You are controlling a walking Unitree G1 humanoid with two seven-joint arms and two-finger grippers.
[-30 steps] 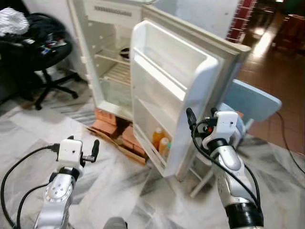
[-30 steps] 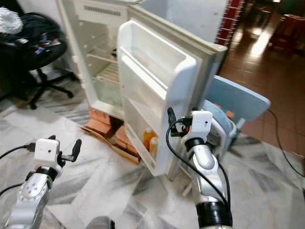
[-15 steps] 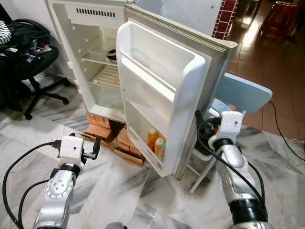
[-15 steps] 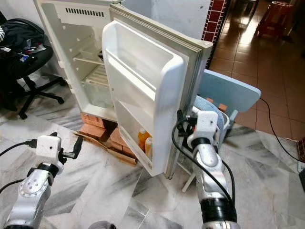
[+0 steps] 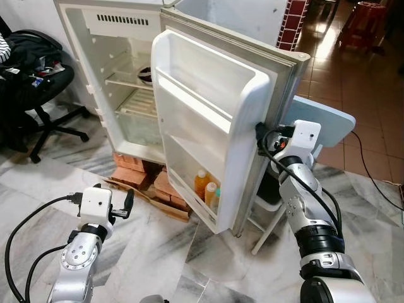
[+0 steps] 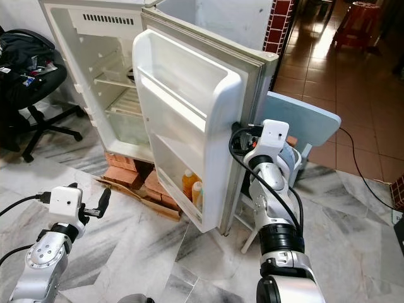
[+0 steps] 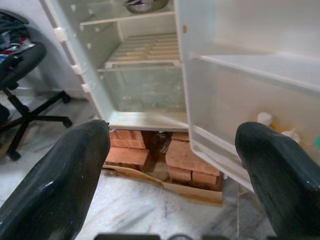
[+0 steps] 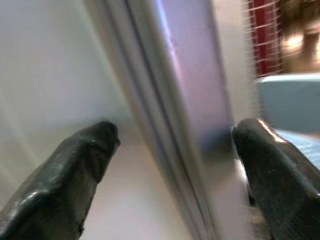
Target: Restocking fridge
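While the fridge (image 5: pixel 126 76) stands open, its door (image 5: pixel 214 120) swung wide with 3 bottles (image 5: pixel 208 189) on the lowest door rack, restocking looks done. The right gripper (image 8: pixel 170 145) straddles the door edge, fingers spread wide; the left gripper (image 7: pixel 170 165) hovers low, spread wide and carrying nothing.

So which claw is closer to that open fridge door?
Right. The right claw straddles the outer edge of the fridge door, fingers spread; the left claw hangs low over the floor, well short of it.
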